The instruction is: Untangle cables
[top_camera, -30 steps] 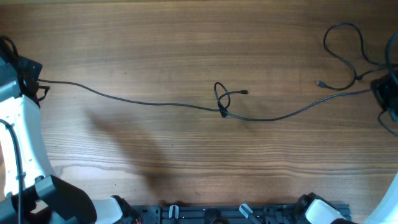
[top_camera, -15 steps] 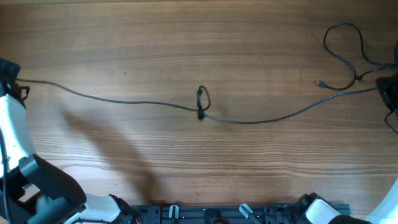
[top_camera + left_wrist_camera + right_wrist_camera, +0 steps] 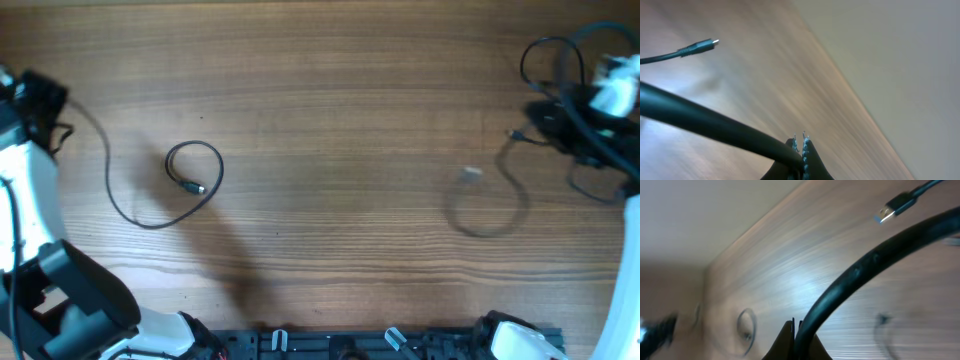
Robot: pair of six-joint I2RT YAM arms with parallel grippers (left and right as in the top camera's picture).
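Observation:
Two thin black cables lie apart on the wooden table. The left cable [image 3: 150, 222] runs from my left gripper [image 3: 42, 100] down and round into a small loop [image 3: 195, 165] that ends in a plug [image 3: 198, 188]. My left gripper [image 3: 800, 147] is shut on this cable [image 3: 700, 122]; its plug [image 3: 705, 45] shows beyond. The right cable [image 3: 490, 215] is motion-blurred, curling from a plug [image 3: 470, 175] towards my right gripper [image 3: 548, 113]. My right gripper [image 3: 796, 330] is shut on that cable [image 3: 875, 260].
The right cable's other end loops at the far right [image 3: 550, 60], with a small plug [image 3: 515, 133] by the right gripper. A USB plug [image 3: 892, 207] shows in the right wrist view. A black rail [image 3: 380, 345] runs along the front edge. The arm bases stand at both front corners.
The knot in the middle has come apart. The one stretched line is now two separate cables: one has sprung left into a loop, the other has whipped right. Both grippers shifted inward.

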